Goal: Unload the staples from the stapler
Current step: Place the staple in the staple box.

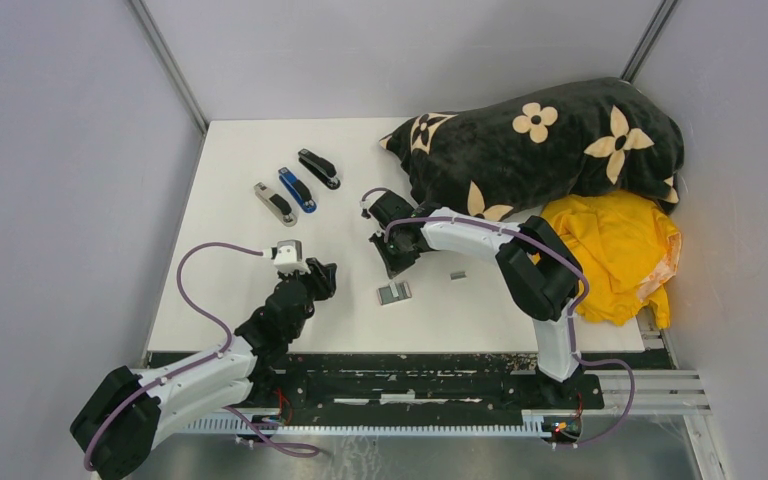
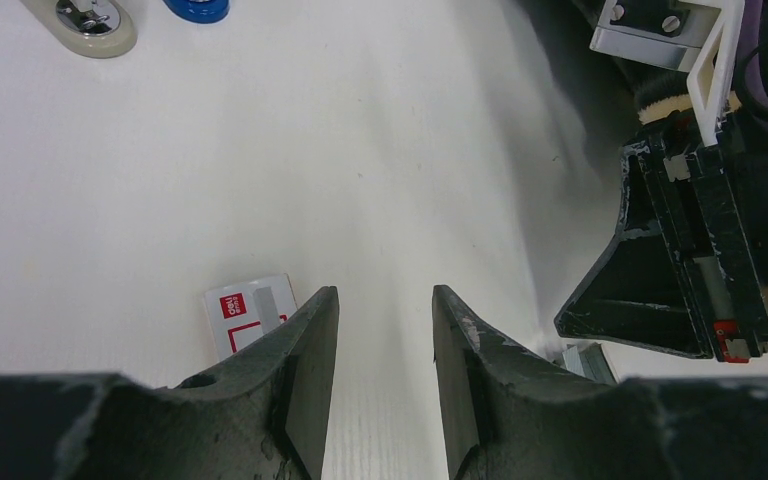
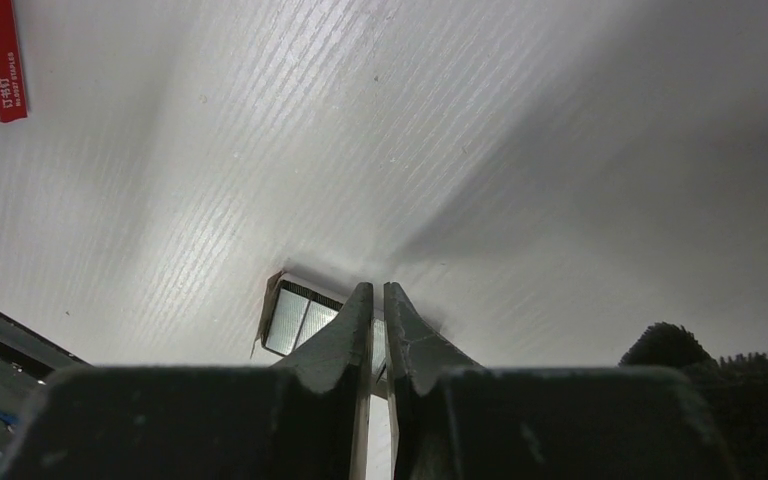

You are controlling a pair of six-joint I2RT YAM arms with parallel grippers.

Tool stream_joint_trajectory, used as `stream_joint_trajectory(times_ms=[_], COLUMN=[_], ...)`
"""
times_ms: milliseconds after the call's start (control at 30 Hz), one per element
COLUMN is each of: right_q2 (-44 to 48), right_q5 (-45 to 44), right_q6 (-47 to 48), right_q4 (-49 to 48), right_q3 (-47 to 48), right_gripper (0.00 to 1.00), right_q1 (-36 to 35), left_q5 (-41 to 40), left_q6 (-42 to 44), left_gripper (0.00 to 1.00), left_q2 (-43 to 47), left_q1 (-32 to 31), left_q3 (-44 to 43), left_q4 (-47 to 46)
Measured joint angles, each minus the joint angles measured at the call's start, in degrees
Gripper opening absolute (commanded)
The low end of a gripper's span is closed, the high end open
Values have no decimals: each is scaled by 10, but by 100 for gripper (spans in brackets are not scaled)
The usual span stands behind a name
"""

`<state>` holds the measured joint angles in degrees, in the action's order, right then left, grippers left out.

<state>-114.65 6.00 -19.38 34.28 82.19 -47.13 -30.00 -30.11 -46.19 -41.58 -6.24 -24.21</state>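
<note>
The right gripper (image 3: 378,292) has its two fingers pressed tight together, and I cannot tell if a thin strip is pinched between them. Its tips are right at a little open tray (image 3: 268,318), but I cannot tell if they touch it. Inside the tray lie grey staples (image 3: 295,318) in two neat blocks, side by side. I think the job right now is moving staples at this tray. So the gripper should go slow and straight, because the tray looks light and may slide, and a strip can snap into bits if it gets bumped. The left gripper (image 2: 385,295) is spread apart and holds nothing. It hangs over the tabletop (image 1: 230,260) just beside a small white and red box (image 2: 245,320), and it could help by keeping the tray from slipping. I cannot tell what is inside that box. Further out, one loose strip (image 1: 457,274) of staples lies alone on the tabletop near the right arm. Three staplers (image 1: 297,189) lie in a row far to the left, well apart from both grippers, and they are too small to tell if any is open. At the far right sit a black flowery blanket (image 1: 550,150) and a yellow cloth (image 1: 615,255)
</note>
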Motion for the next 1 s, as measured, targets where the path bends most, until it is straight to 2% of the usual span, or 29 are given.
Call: stream_joint_trajectory(times_ms=[1000], right_q2=[0], right_q5=[30], right_q6=[32], right_q4=[10], right_q3=[0], right_gripper=[11], right_q1=[0], left_q5=[0], left_q6=[0], left_gripper=[47], left_q2=[0], left_q1=[0], left_q3=[0], left_q4=[0])
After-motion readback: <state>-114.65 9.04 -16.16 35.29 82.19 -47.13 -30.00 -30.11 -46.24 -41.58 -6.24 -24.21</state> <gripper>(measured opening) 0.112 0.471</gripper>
